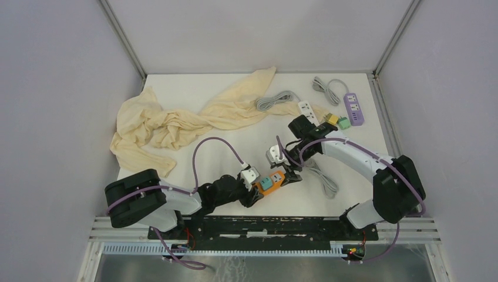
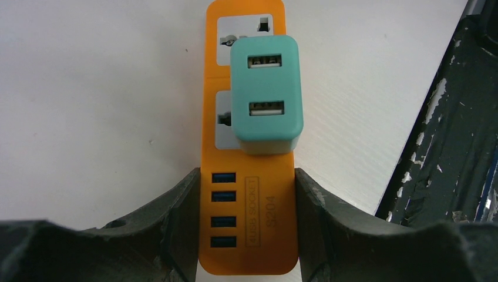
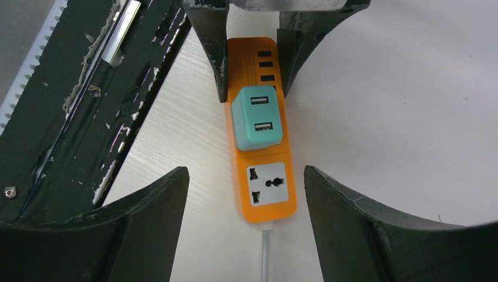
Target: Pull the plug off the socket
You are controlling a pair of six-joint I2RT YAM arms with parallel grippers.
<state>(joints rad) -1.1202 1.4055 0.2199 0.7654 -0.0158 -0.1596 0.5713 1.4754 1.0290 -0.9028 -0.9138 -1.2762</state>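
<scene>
1. Left gripper: clenched on socket, frame bottom, so it is braced against the pull.
2. Plug: seated mid-socket, frame centre.
3. Right gripper: closing astride the socket's cord end; plug not yet grasped.

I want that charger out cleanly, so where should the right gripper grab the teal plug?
Take the teal plug by its two long flat sides, coming down from above: it stands proud of the orange strip, whose USB end the left gripper clamps.
</scene>
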